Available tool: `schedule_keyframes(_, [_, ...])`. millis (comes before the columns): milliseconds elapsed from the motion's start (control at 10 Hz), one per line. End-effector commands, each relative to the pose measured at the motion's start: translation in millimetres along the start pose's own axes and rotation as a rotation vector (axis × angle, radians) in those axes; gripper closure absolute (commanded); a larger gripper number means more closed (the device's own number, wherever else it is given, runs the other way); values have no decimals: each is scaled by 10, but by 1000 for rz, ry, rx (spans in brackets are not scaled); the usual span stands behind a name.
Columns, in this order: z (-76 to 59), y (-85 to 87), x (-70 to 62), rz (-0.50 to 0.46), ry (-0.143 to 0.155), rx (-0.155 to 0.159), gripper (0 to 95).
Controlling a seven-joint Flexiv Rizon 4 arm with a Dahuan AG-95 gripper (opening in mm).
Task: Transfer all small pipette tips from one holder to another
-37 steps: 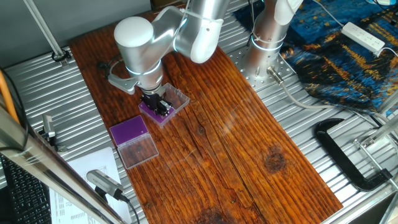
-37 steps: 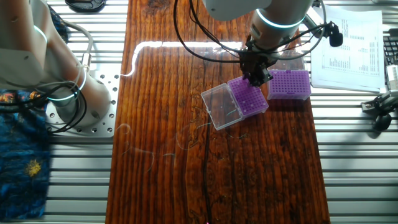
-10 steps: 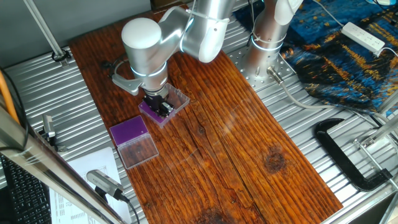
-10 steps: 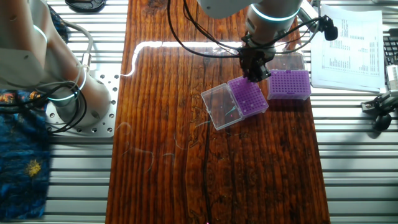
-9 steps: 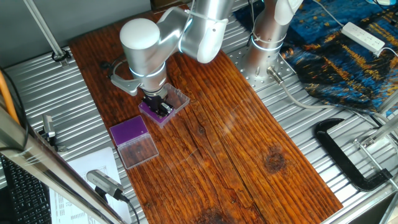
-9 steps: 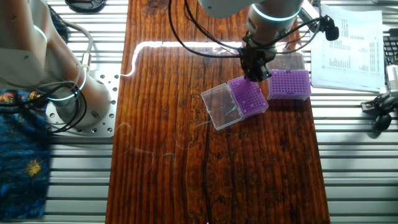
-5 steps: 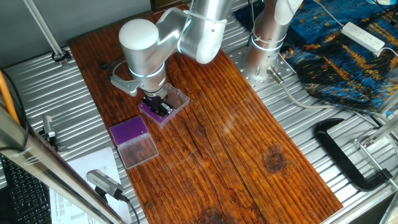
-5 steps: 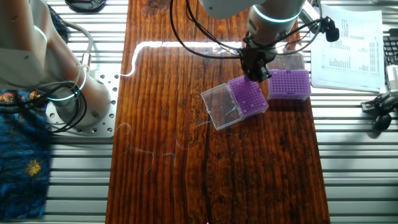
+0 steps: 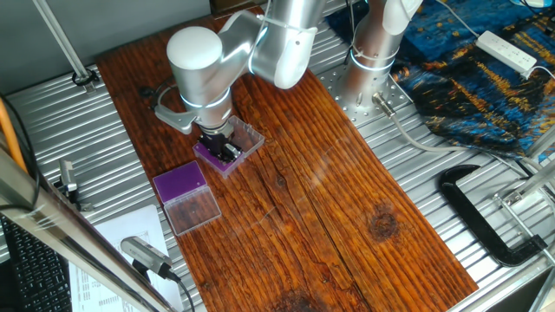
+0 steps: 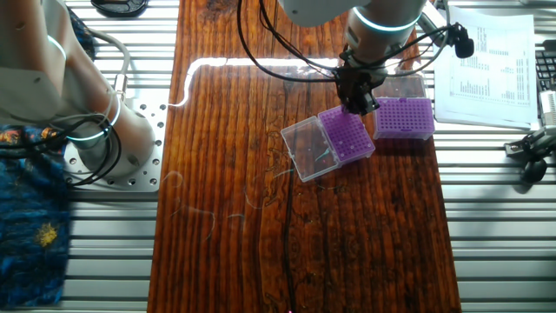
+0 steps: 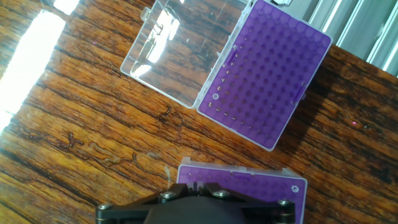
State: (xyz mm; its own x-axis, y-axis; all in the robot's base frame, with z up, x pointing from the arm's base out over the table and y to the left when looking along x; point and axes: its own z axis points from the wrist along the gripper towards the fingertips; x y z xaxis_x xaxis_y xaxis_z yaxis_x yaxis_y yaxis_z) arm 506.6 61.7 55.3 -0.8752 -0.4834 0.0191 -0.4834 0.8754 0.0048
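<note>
Two purple-topped tip holders stand side by side on the wooden table. My gripper (image 10: 356, 103) hangs over the corner of one holder (image 10: 347, 137), whose clear lid (image 10: 307, 149) lies open; in the one fixed view the gripper (image 9: 224, 149) hides much of that holder (image 9: 211, 158). In the hand view the fingers (image 11: 180, 194) stand together with only a thin slit at the gripper (image 11: 202, 185), above a purple grid (image 11: 249, 186). The other holder (image 11: 264, 71) lies ahead with small pipette tips (image 11: 219, 93) as pale dots along its near edges. I cannot see a tip in the slit.
The second holder (image 10: 405, 117) sits right beside the first, its clear lid (image 11: 180, 46) open flat. Paper sheets (image 10: 491, 61) and a black clamp (image 9: 486, 217) lie off the wood on the metal bench. The arm's base (image 9: 373, 52) stands at the back.
Since 3.7 s ago the gripper has shifted slightly back over the holder's corner. Over the last second nothing has visibly moved.
</note>
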Motion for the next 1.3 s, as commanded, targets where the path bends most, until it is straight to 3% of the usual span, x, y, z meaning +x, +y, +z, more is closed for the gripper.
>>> schedule_keyframes(100, [-2,-6,12,-11,0,-2,760])
schedule_keyframes(400, [23,-7,17,-7,2,2,760])
schedule_keyframes(500, [33,-13,24,-6,3,4,950])
schedule_keyframes(1300, [39,-24,41,-9,2,3,950])
